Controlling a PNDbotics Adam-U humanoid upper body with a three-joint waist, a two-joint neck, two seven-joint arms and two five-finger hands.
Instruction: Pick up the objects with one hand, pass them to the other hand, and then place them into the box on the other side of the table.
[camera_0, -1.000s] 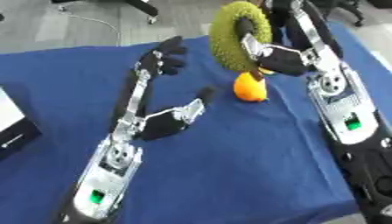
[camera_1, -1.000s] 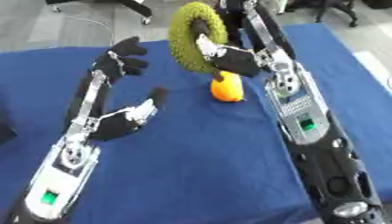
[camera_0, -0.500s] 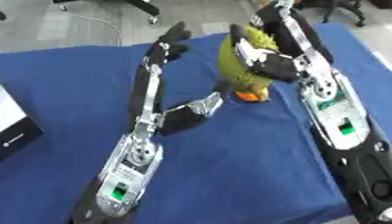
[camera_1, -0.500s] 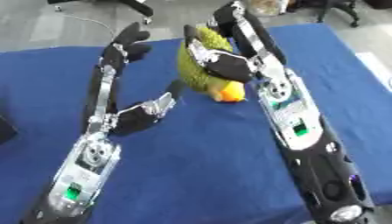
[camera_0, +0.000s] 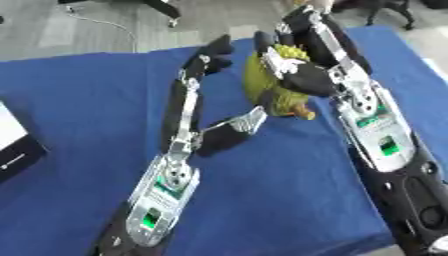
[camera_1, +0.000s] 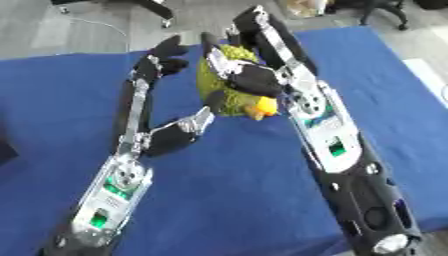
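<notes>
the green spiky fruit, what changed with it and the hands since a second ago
The right hand, curled on the green spiky fruit, has barely moved it; it is near the left hand, which has reached up beside it, fingers straight, not yet holding it. The orange fruit stays on the blue table, now partly hidden.

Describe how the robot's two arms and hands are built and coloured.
Both arms are black with silver-grey panels. The left forearm carries a silver plate with a round joint disc and a small green mark; the right forearm has the same kind of plate and green mark, then a black casing toward the lower edge. The left hand has slim black fingers with silver links; the right hand is black with pale segments.
</notes>
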